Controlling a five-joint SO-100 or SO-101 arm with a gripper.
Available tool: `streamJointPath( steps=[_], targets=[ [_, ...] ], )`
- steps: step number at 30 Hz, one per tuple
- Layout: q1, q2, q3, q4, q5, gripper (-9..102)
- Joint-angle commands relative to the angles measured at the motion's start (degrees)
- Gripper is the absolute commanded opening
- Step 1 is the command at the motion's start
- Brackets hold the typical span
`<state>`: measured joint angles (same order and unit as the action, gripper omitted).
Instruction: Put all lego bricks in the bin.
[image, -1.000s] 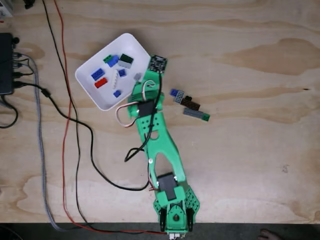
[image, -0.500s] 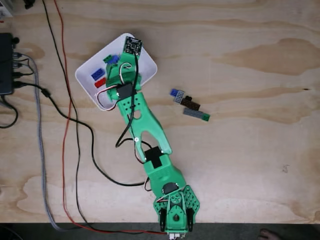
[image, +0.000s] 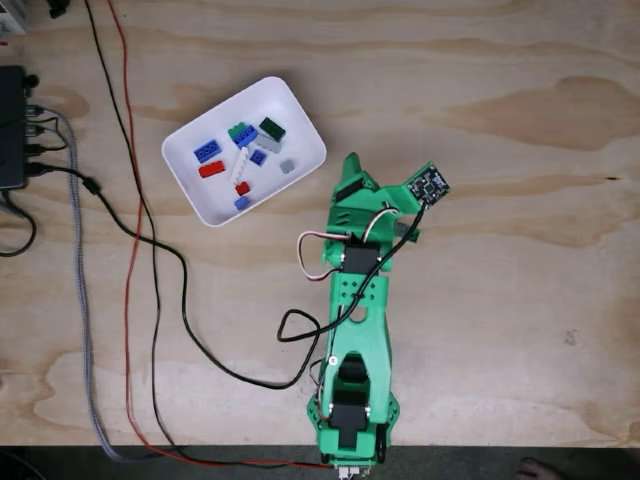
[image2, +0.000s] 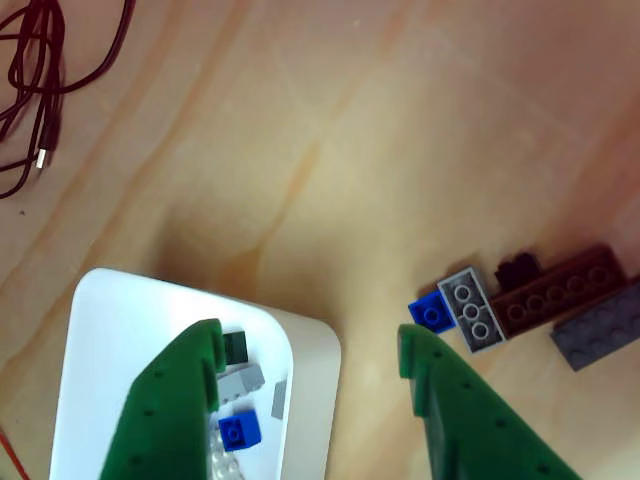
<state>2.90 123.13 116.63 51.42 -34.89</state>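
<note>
While the green arm lay stretched up the plywood table in the fixed view, its gripper stood with the two green fingers wide apart and nothing between them, as the other view showed; one finger hung over the white bin, the other finger over bare wood just beside the loose bricks. The bin sat up and left of the arm's head in the fixed view, close beside it, holding a blue brick, a red brick, a white piece, a dark green brick, a grey piece and a few small blue ones; outside the bin, in the other view, a small blue brick touched a light grey plate, next to a dark brown plate with a black piece above it and a dark grey plate below; cables trailed across the table's left side in the fixed view.
</note>
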Motion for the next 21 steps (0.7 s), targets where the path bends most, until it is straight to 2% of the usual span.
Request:
streamJointPath(
  steps=[1, 6, 13, 18, 21],
  targets=[
    [0.2, 3.5, 0.3, 2.9, 3.1, 16],
    [2.1, -12.0, 0.4, 2.4, 11.2, 13],
    [-0.5, -34.3, -14.6, 4.5, 26.6, 13],
    [-1.0, -39.4, -19.3, 4.2, 36.7, 14],
    [-2.0, -40.2, -20.1, 4.0, 39.2, 14]
  ],
)
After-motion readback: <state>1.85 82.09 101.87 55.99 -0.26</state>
